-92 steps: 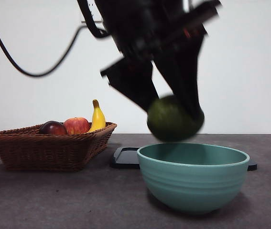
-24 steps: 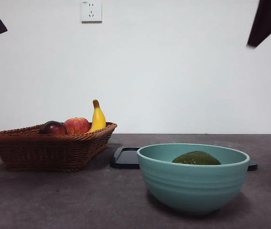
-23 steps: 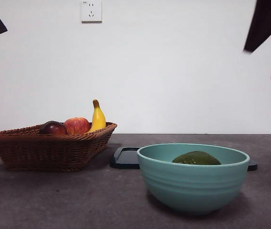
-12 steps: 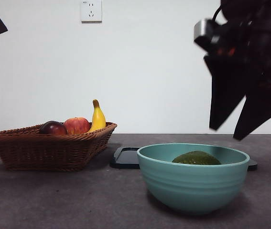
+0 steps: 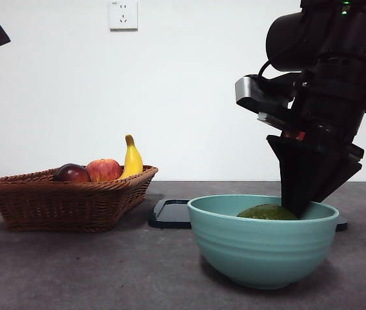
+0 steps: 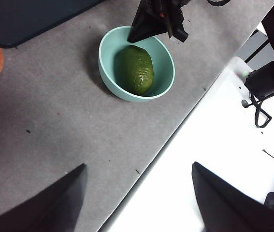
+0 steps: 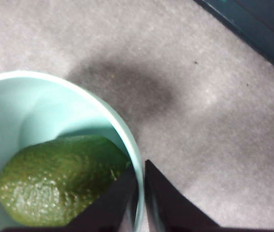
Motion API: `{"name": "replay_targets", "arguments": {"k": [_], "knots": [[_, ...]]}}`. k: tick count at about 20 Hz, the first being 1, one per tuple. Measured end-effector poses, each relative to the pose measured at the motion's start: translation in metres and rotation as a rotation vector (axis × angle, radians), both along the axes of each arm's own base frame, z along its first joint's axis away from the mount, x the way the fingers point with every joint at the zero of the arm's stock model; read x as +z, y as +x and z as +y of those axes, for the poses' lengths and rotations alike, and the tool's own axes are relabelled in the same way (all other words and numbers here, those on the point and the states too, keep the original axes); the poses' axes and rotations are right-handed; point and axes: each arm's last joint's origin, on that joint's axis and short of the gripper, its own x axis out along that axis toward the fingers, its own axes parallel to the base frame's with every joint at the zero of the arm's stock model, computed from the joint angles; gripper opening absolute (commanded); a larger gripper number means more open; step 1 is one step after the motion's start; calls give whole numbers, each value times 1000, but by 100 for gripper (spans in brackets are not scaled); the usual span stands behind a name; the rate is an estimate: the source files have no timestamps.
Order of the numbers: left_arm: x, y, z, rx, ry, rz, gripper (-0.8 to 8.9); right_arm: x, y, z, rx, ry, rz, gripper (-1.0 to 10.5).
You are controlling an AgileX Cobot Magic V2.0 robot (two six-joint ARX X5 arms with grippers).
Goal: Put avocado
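The right gripper clenched the teal bowl's rim at the bowl's 3 o'clock in the front view, the avocado lying lengthwise just inside its inner jaw, while the left gripper hung released, well apart.

Lab-like: bare wall, grey table, socket.

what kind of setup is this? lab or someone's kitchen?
Most likely a lab test bench, not a kitchen. A bare grey table stands against a plain white wall with one outlet. The only things laid out are staged props: a wicker basket of fruit, a black tray and a teal bowl holding the avocado.
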Motion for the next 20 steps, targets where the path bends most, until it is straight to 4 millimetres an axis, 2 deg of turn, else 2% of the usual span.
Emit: {"name": "replay_targets", "arguments": {"k": [5,7,11,13,15,20], "knots": [[0,0,0,0,0,0,342,3,1,1,-5,14,1,11],[0,0,0,0,0,0,342,17,7,4,-19,36,-31,11],[0,0,0,0,0,0,342,58,28,6,-72,83,-152,11],[0,0,0,0,0,0,342,71,45,4,-108,80,-186,11],[0,0,0,0,0,-1,342,73,66,4,-138,74,-187,11],[0,0,0,0,-1,0,342,58,132,0,-215,56,-171,11]]}}
